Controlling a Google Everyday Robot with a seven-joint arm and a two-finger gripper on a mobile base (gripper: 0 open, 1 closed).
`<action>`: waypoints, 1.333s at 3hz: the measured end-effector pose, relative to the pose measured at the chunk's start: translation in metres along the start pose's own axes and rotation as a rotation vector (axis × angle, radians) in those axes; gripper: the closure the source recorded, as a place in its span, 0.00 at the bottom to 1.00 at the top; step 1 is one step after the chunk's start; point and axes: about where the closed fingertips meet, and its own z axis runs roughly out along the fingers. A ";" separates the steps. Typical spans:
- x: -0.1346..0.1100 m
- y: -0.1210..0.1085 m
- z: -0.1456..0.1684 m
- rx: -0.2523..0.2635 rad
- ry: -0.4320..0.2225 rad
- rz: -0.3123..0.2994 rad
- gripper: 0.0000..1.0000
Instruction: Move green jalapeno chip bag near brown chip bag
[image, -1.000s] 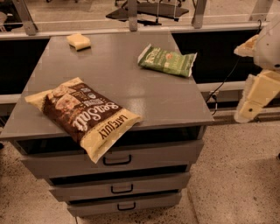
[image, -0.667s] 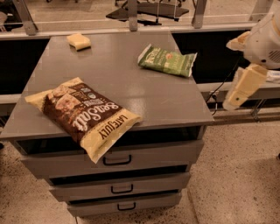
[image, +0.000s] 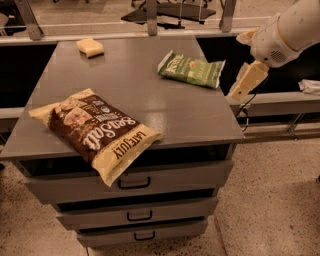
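- Presently the green jalapeno chip bag (image: 191, 70) is lying flat on the far right part of the grey cabinet top (image: 125, 85), with its right end reaching about to the right edge.
- The brown chip bag (image: 95, 132) is lying slantwise at the front left, well apart from the green one. Its cream-yellow lower end is hanging over the front edge, above the top drawer (image: 135, 182).
- A wide stretch of bare grey top is running between the two bags, free of other things.
- A yellow sponge (image: 90, 47) is sitting near the far left corner, away from both bags.
- The gripper (image: 248, 80) is hanging off the cabinet's right side, just beside the green bag and not touching it. It is fully parted, and nothing is showing in its hold.
- White script reading "Sea Salt" is running across the brown bag, and dark letters reading "LATEJULY" are showing on its cream end. The green bag's pale lettering is too small to read.
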 end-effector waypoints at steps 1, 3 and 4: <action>-0.007 -0.027 0.043 0.016 -0.036 0.028 0.00; -0.005 -0.075 0.109 0.009 -0.082 0.188 0.00; 0.002 -0.082 0.139 -0.035 -0.098 0.298 0.00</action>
